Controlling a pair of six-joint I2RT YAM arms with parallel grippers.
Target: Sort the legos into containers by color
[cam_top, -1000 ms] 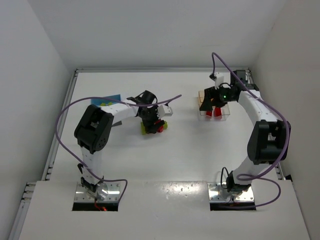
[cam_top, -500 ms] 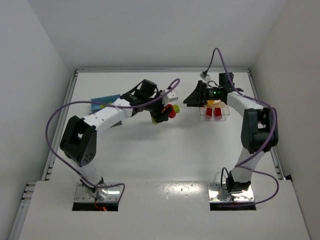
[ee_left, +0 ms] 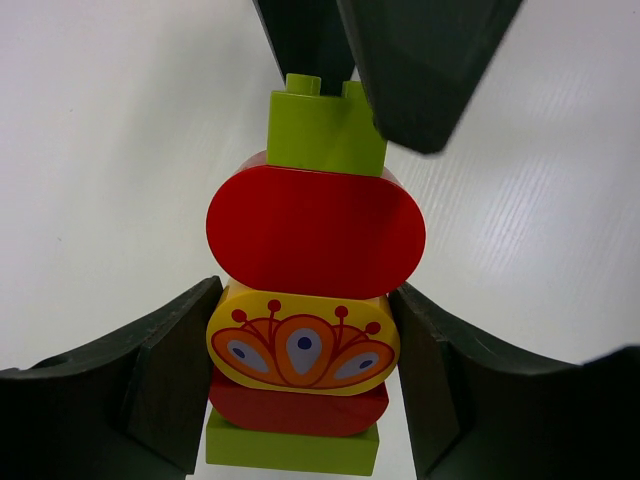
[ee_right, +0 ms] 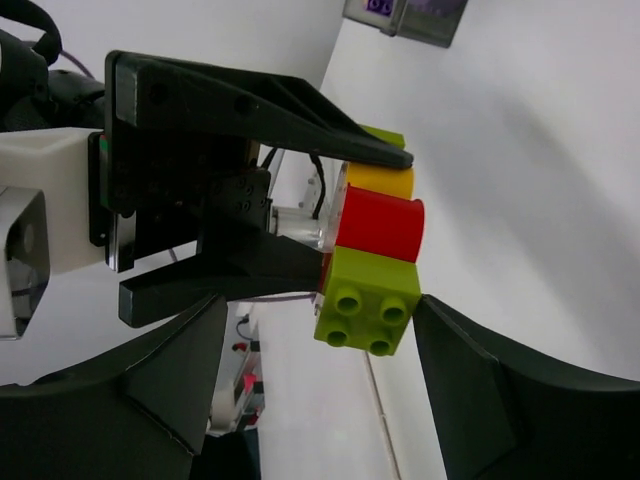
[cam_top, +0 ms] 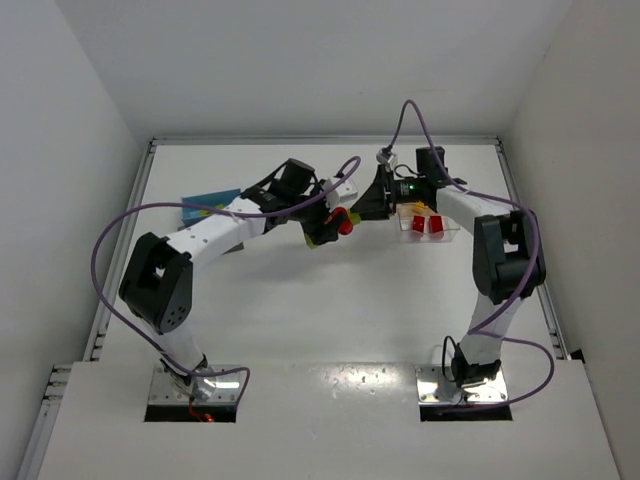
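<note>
The stack of blocks (ee_left: 315, 300), lime green, red, yellow, red, lime green, sits between the left fingers (ee_left: 160, 390), which pinch it at the yellow block, off the desk (cam_top: 330, 320). The right fingers (ee_right: 170, 370) stand wide, one on each side of the studded green end, not touching it. If they close off-centre or pull at an angle, I think the stack can break at the wrong joint or slip, and blocks would drop short of the clear tub (cam_top: 448, 237) behind the right fingers.
</note>
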